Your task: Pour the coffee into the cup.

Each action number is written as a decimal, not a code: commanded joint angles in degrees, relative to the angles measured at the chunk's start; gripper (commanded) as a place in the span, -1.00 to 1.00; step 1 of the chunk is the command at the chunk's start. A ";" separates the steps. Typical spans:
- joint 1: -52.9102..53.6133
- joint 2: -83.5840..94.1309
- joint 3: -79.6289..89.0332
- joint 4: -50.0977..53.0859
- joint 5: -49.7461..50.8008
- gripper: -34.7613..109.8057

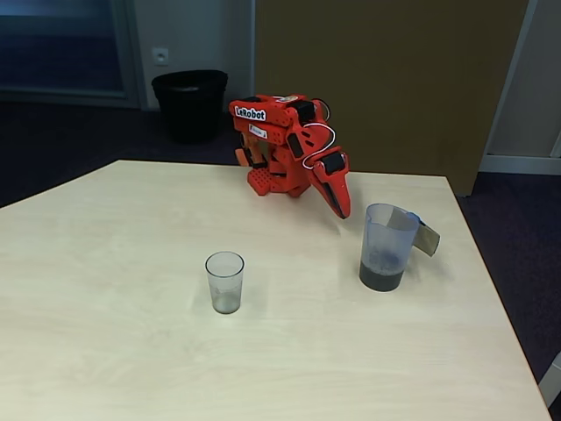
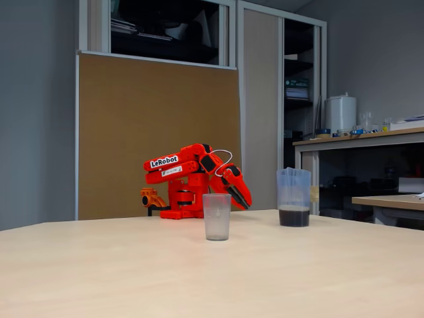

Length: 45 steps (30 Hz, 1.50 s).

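Observation:
The cup (image 1: 225,281) (image 2: 216,216), a small clear plastic tumbler, stands upright near the middle of the table. To its right in both fixed views stands a taller bluish-grey jug (image 1: 387,246) (image 2: 294,197) with a taped handle, and the coffee (image 1: 381,277) (image 2: 294,216) is a dark layer at its bottom. My red arm is folded at the far edge of the table. Its gripper (image 1: 341,208) (image 2: 244,201) points down, shut, with nothing in it, a short way left of the jug and apart from it.
The pale wooden table (image 1: 105,263) has its right edge close to the jug. A black bin (image 1: 189,103) stands on the floor behind, next to a brown board (image 2: 159,119). Desks and shelves stand at the right of one fixed view.

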 commanded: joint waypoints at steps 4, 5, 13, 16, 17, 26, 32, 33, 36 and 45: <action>-4.92 0.70 0.26 -3.08 7.73 -0.52; -5.54 0.70 0.26 -3.43 9.49 -0.52; -1.76 0.53 0.26 -5.27 32.26 -0.52; 1.76 0.53 0.26 -4.48 44.74 -0.52; 1.76 0.53 0.26 -5.27 48.25 -0.52; -7.56 -1.67 0.35 -9.93 71.46 -0.52; -10.81 -5.71 0.35 -14.94 76.46 -0.52; -10.99 -6.33 0.35 -15.91 77.43 -0.52; -11.34 -9.58 0.35 -20.83 80.51 -0.51; -10.11 -28.39 0.35 -47.81 95.19 -0.47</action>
